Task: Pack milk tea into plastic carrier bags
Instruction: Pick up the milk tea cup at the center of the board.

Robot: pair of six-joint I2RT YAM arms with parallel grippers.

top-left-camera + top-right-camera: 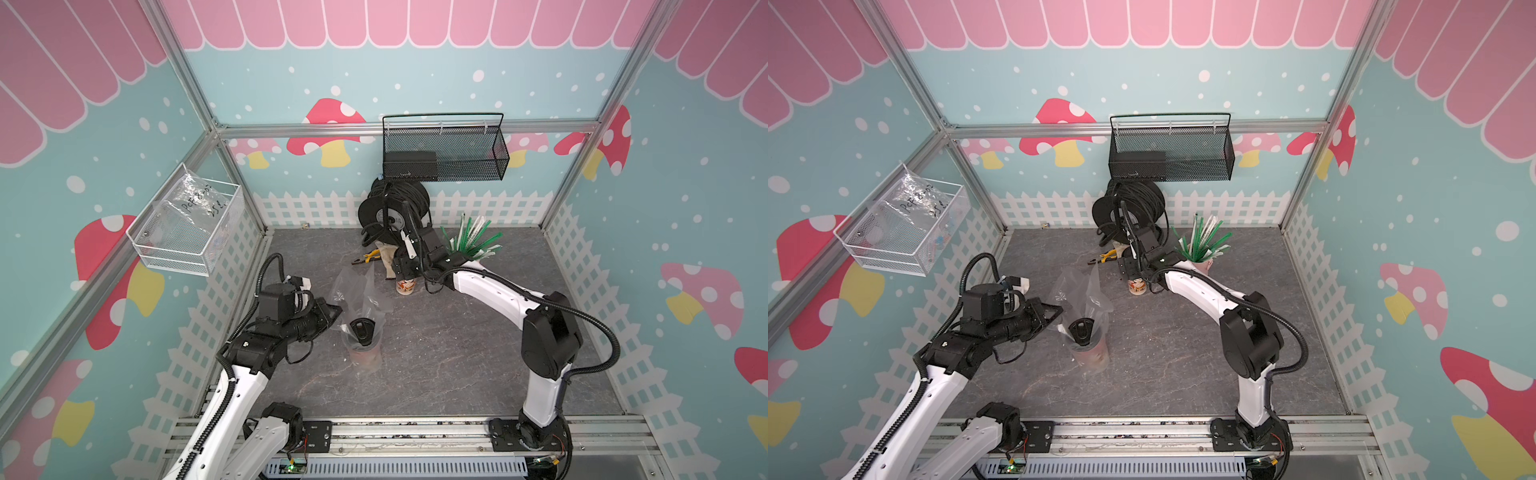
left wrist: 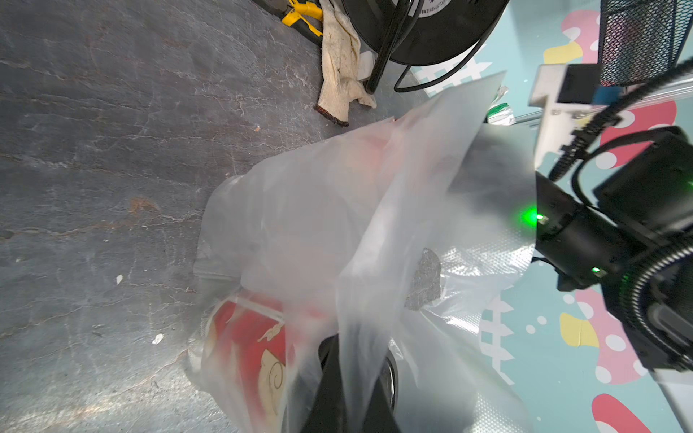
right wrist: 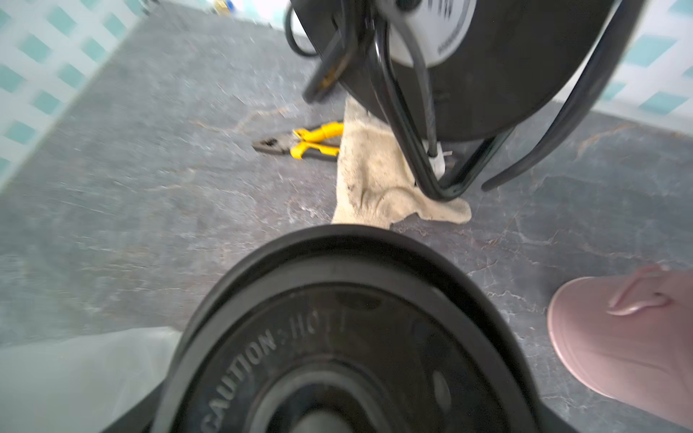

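rail (image 1: 415, 434) — grey marbled tabletop (image 1: 457, 353) | mushroom walls (image 1: 332, 83) | left fingers (image 1: 328, 312) pinch bag (image 1: 353, 286) | right fingers (image 1: 402, 271) around cup (image 1: 406, 286)

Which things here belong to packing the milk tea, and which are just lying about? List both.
For the job:
- bagged cup
- second cup, standing outside the bag
- carrier bag

Lying about:
- cable reel
- pliers
- beige cloth
- pink cup of straws
- black mesh basket
- white wire basket

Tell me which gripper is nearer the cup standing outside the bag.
Right. The right gripper has that cup between its fingers; the left gripper is away at the bag, pinching its edge.
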